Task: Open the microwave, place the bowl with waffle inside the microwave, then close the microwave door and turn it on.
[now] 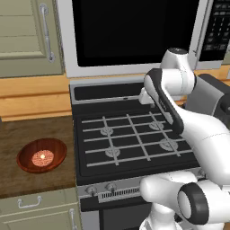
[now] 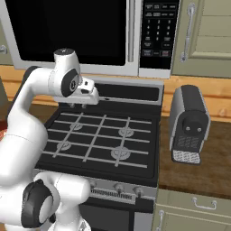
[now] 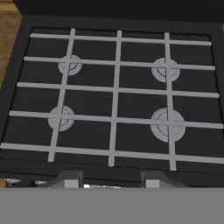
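The microwave (image 1: 134, 31) (image 2: 67, 31) hangs over the stove with its microwave door (image 2: 131, 31) shut and its bar handle beside the keypad. On the wooden counter left of the stove sits the reddish-brown bowl (image 1: 27, 162) with the waffle (image 1: 42, 157) in it. My gripper (image 2: 77, 106) (image 3: 111, 181) hangs over the front of the stove, pointing down at the burners. It is open, with nothing between its fingertips (image 3: 70, 179). It is well right of the bowl and below the microwave.
The black stove (image 1: 130, 134) (image 3: 116, 96) has grey grates and four burners, with knobs along its front. A grey coffee machine (image 2: 189, 124) stands on the counter to the right. Beige cabinet doors (image 1: 27, 36) (image 2: 203, 31) flank the microwave.
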Controlling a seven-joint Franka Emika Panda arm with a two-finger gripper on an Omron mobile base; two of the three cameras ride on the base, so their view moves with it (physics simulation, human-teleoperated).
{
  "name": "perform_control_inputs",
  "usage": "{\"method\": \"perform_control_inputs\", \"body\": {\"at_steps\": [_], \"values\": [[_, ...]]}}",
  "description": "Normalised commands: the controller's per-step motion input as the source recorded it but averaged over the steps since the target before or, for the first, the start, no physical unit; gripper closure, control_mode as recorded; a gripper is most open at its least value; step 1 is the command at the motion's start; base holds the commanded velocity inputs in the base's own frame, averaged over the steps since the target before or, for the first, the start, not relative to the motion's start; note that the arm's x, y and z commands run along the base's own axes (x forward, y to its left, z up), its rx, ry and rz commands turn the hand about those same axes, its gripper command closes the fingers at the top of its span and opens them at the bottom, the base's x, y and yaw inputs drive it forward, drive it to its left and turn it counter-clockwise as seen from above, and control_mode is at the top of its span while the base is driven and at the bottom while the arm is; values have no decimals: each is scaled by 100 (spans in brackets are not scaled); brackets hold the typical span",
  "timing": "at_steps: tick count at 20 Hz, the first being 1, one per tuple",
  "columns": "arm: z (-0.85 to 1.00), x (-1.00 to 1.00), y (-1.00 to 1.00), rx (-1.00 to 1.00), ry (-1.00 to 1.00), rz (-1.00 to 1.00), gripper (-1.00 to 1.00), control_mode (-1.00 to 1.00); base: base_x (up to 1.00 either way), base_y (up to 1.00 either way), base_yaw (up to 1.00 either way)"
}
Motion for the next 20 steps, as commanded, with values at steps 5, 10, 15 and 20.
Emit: {"method": "perform_control_inputs", "body": {"at_steps": [5, 10, 15, 20], "values": [[28, -22, -2, 10, -9, 0, -100, -100, 0, 0, 0], [75, -35, -39, 12, -25, -3, -100, -100, 0, 0, 0], [67, -4, -58, -5, -15, -12, -100, -100, 0, 0, 0], [66, 0, -48, -13, -11, -16, -100, -100, 0, 0, 0]]}}
